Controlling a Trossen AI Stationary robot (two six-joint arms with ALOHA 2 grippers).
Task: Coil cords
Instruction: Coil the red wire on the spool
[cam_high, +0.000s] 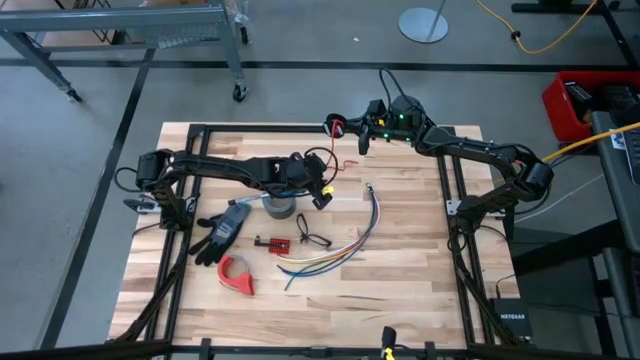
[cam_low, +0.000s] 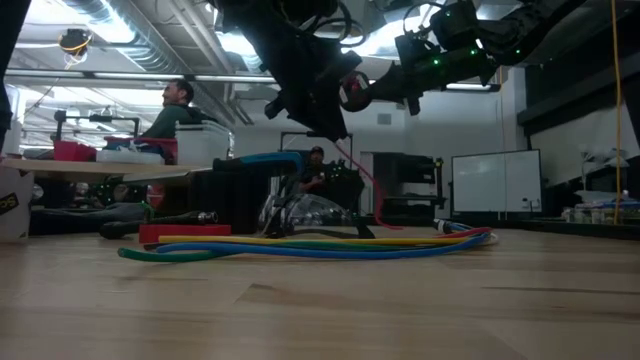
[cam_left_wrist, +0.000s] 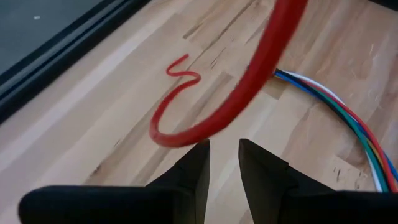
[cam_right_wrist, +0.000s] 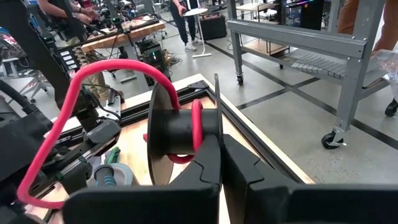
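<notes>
Hiding spool (cam_right_wrist: 180, 134) rim: right fingers (cam_right_wrist: 208, 158).

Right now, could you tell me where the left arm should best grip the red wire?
Probably on the red wire's raised arc just ahead of the left gripper, from underneath: it hangs clear of the table there, while its tail lies flat.

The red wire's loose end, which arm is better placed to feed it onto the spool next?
Probably left: its claw hangs right by the red wire, while the right claw is shut on the spool.
</notes>
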